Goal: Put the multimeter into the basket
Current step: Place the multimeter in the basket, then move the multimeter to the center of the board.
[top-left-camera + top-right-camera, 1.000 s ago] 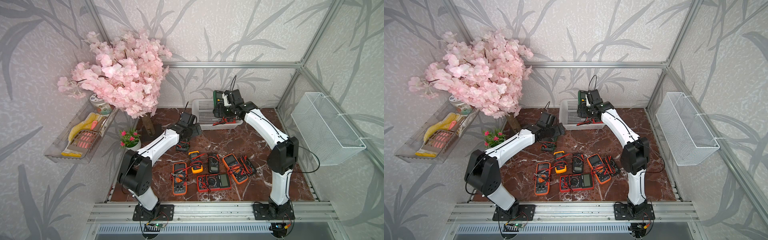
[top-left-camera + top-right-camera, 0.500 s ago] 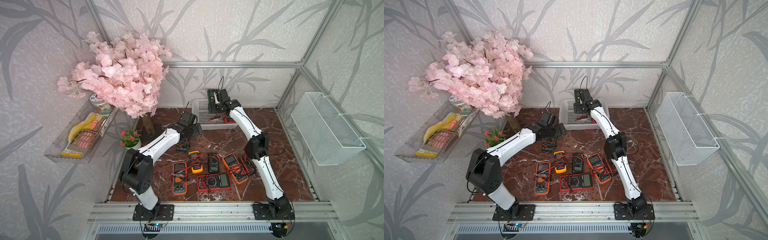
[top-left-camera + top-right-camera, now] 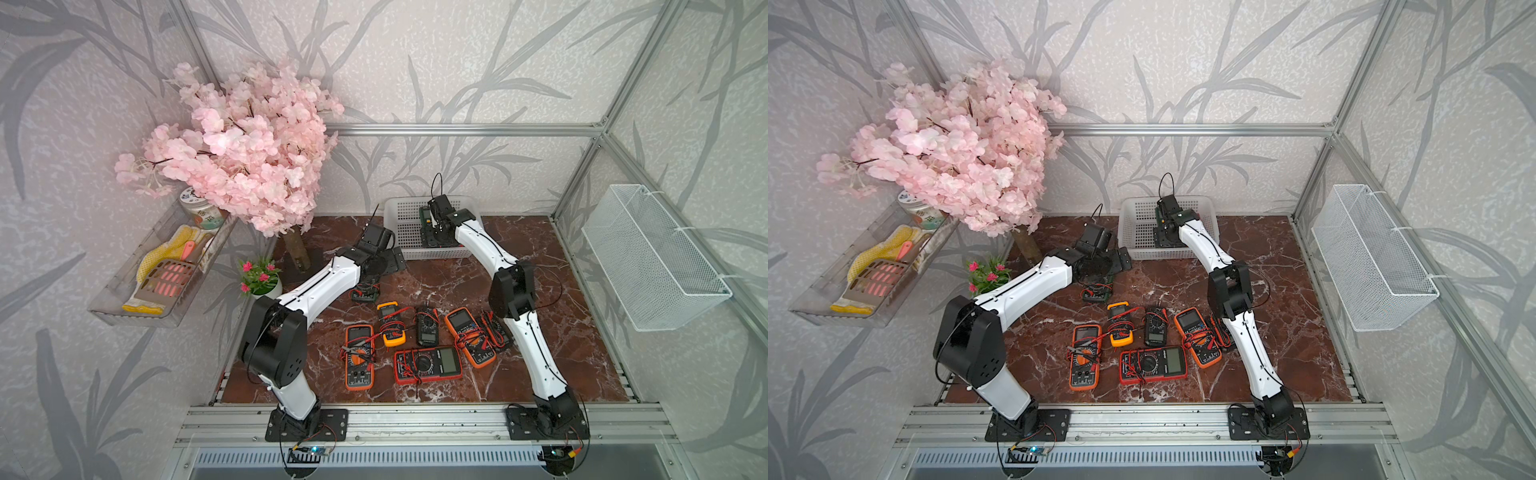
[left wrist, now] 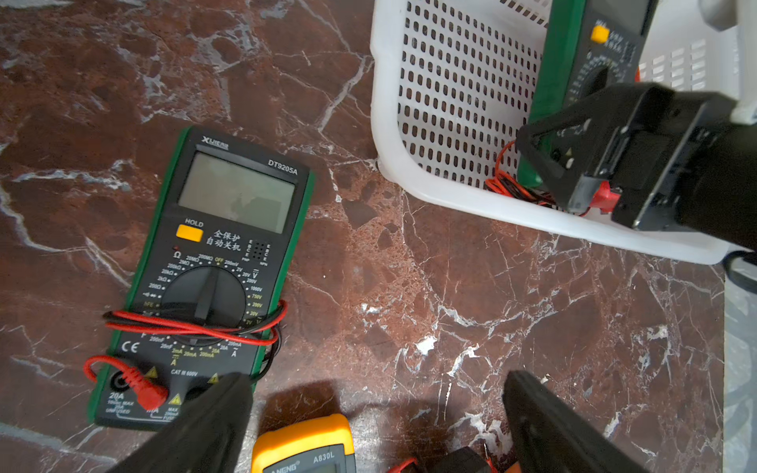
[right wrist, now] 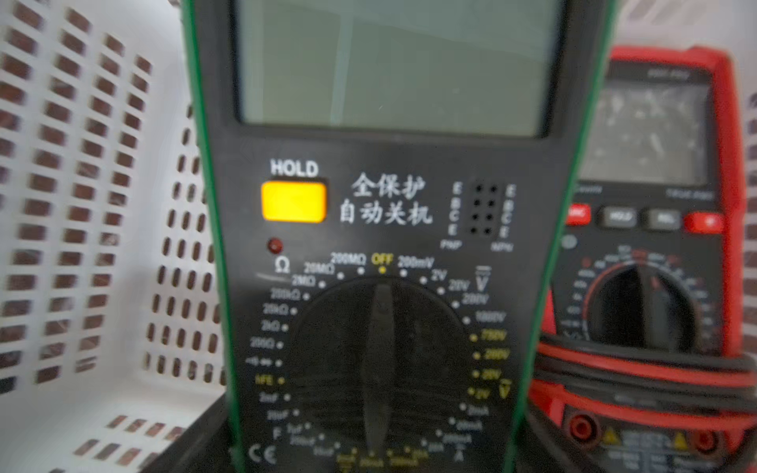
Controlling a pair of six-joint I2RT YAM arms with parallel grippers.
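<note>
The white perforated basket [image 3: 401, 220] [image 3: 1138, 232] stands at the back of the table. My right gripper [image 3: 434, 232] [image 5: 377, 450] is shut on a green-edged multimeter [image 3: 424, 218] [image 5: 389, 245]. In the left wrist view this multimeter [image 4: 590, 61] stands steeply tilted with its lower end inside the basket [image 4: 450, 102]. A red multimeter [image 5: 655, 204] lies in the basket beside it. My left gripper [image 3: 382, 266] [image 4: 375, 385] hangs open and empty above the table. It is beside a second green multimeter [image 4: 221, 266] [image 3: 365, 291] lying in front of the basket.
Several more multimeters with red and black leads lie mid-table, among them an orange one [image 3: 359, 361], a red one [image 3: 428, 365] and a yellow one [image 3: 390, 324]. A potted plant [image 3: 259, 276] and a blossom tree [image 3: 249, 145] stand at the left. A wire-mesh bin [image 3: 648, 257] hangs on the right wall.
My right arm has stretched out and carried the green multimeter left and down into the basket. The left arm has barely moved.
</note>
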